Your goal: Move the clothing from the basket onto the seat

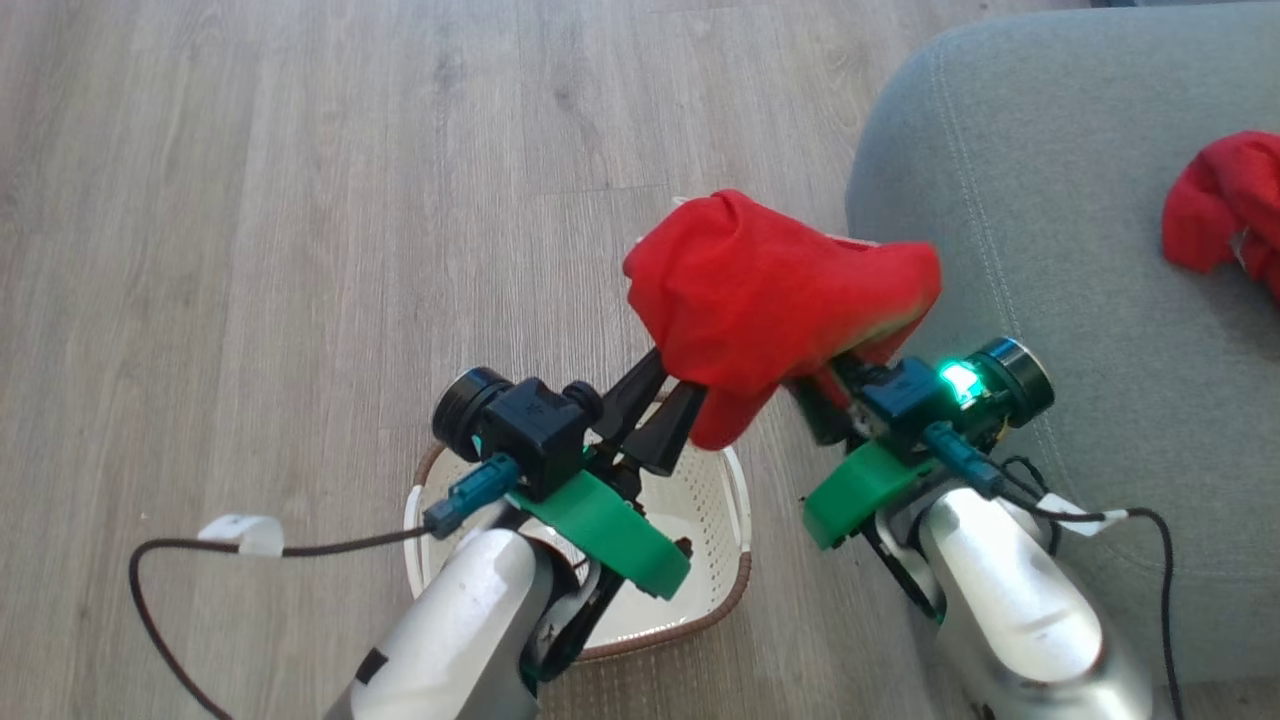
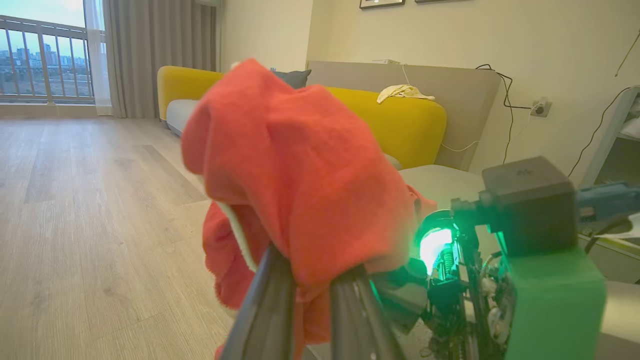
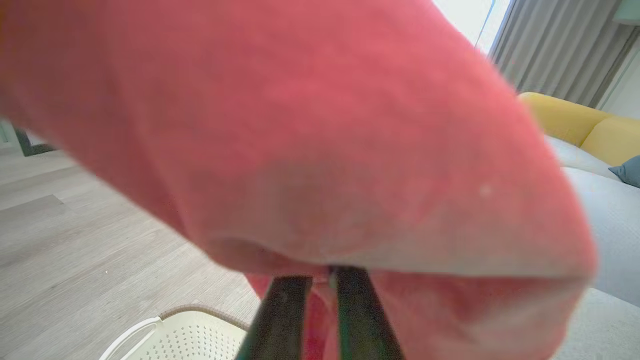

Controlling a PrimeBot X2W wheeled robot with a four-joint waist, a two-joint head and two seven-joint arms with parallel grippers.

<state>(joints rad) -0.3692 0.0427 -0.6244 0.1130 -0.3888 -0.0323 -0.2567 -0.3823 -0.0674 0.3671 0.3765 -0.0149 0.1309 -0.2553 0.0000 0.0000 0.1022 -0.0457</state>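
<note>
1. Red garment (image 1: 770,290) hanging between both grippers, above basket (image 1: 741,588), just beside seat (image 1: 1050,200); second red piece (image 1: 1225,205) lying on seat.
2. Left gripper (image 2: 312,265) nearly closed, pinching cloth. Right gripper (image 3: 327,280) likewise narrow on cloth, tips buried.
3. Soft, light, limp; probably saggy. Best gripped at bunched folds.

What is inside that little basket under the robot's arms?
The basket shows a bare perforated cream floor, no clothes on what is visible. The left arm and its green mount cover the near-left part, so that stretch cannot be checked. The red garment hangs above it.
</note>
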